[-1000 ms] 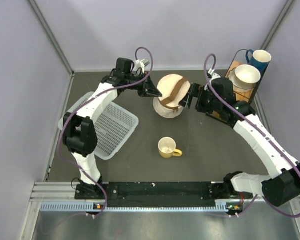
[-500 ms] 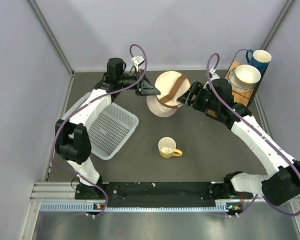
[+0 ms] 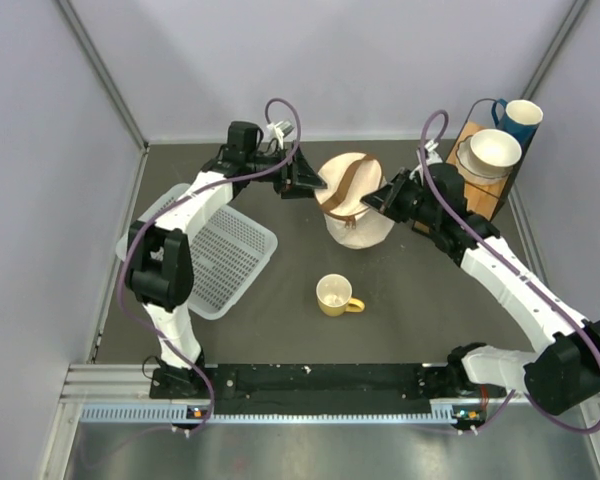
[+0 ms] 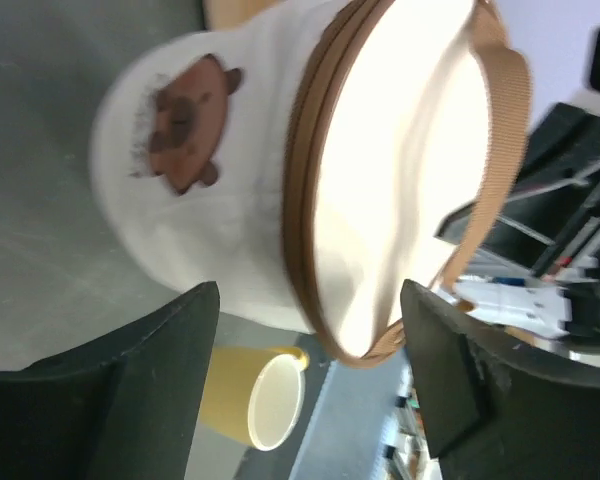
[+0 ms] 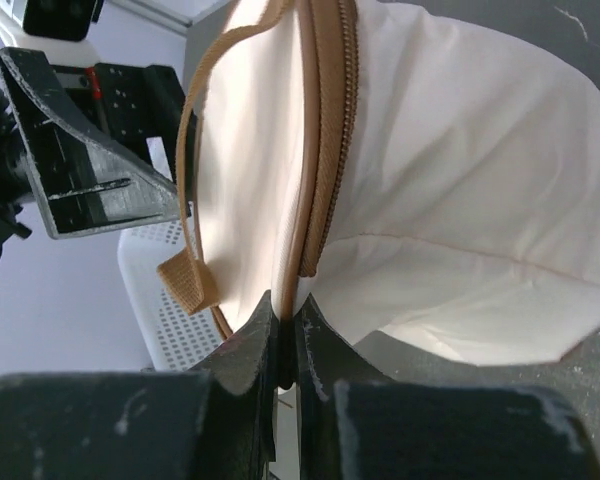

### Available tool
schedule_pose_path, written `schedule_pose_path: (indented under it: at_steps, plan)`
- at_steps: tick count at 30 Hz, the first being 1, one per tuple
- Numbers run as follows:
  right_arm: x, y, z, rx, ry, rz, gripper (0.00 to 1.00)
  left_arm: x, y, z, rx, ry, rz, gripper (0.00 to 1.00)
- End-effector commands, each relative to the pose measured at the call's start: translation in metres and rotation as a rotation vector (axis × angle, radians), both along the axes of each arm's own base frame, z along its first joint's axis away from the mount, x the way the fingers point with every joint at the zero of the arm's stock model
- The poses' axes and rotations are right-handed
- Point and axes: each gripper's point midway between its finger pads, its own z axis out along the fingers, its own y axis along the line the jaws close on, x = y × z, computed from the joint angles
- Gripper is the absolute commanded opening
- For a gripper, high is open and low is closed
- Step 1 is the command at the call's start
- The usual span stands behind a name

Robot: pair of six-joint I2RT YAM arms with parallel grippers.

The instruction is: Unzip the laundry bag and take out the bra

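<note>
Dark table (image 3: 430,300), laundry bag (image 3: 365,230), white basket (image 3: 215,260), yellow mug (image 3: 334,294)

Laundry bag (image 3: 358,205): cream rounded fabric pouch at the far centre of the bench, leaning so that its round lid faces up and toward the left arm. A brown zip trim (image 5: 325,120) rings the lid, closed along the visible stretch. A brown strap (image 4: 500,150) arcs across the lid. A brown bear-shaped patch (image 4: 185,120) marks the side wall. The right tool (image 5: 285,318) pinches the trim's edge.

Legible markings: none you can read. The laundry bag (image 4: 220,240) bears a brown bear-face patch (image 4: 185,120) with small, unreadable lettering beside it.
</note>
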Motion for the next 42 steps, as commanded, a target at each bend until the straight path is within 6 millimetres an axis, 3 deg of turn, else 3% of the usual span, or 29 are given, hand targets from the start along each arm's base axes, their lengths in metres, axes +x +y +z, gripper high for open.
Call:
schedule_pose_path:
  at_steps: [1, 2, 3, 5, 6, 9, 15, 22, 25, 29, 32, 42]
  plan:
    - [0.006, -0.008, 0.029, 0.053, -0.04, -0.094, 0.0, 0.021, 0.024, -0.001, 0.191, -0.142, 0.183, 0.83]
    - [0.007, -0.01, 0.026, 0.05, -0.026, -0.109, 0.0, 0.027, 0.033, -0.002, 0.243, -0.171, 0.258, 0.84]
    - [0.006, -0.012, 0.023, 0.051, -0.005, -0.123, 0.0, 0.017, 0.04, 0.008, 0.264, -0.206, 0.294, 0.83]
    - [0.008, -0.016, 0.017, 0.049, 0.018, -0.157, 0.0, 0.011, 0.051, 0.01, 0.34, -0.258, 0.358, 0.8]
    - [0.008, -0.016, 0.017, 0.06, 0.027, -0.168, 0.0, -0.007, 0.046, 0.02, 0.345, -0.293, 0.343, 0.74]
    - [0.013, -0.018, 0.008, 0.053, 0.065, -0.2, 0.0, -0.042, 0.027, 0.022, 0.388, -0.343, 0.296, 0.65]
    - [0.019, -0.016, 0.009, 0.057, 0.089, -0.22, 0.0, -0.086, -0.015, 0.017, 0.423, -0.381, 0.209, 0.53]
    - [0.02, -0.018, 0.012, 0.062, 0.085, -0.234, 0.0, -0.095, -0.046, -0.004, 0.472, -0.367, 0.164, 0.43]
    - [0.019, -0.02, 0.012, 0.059, 0.085, -0.242, 0.0, -0.086, -0.052, -0.013, 0.51, -0.369, 0.187, 0.41]
    - [0.02, -0.018, 0.01, 0.058, 0.09, -0.236, 0.0, -0.079, -0.064, -0.009, 0.516, -0.382, 0.198, 0.41]
    - [0.021, -0.016, 0.01, 0.059, 0.093, -0.231, 0.0, -0.073, -0.071, -0.018, 0.542, -0.363, 0.194, 0.4]
    - [0.02, -0.015, 0.014, 0.068, 0.086, -0.224, 0.0, -0.06, -0.08, -0.012, 0.547, -0.383, 0.256, 0.35]
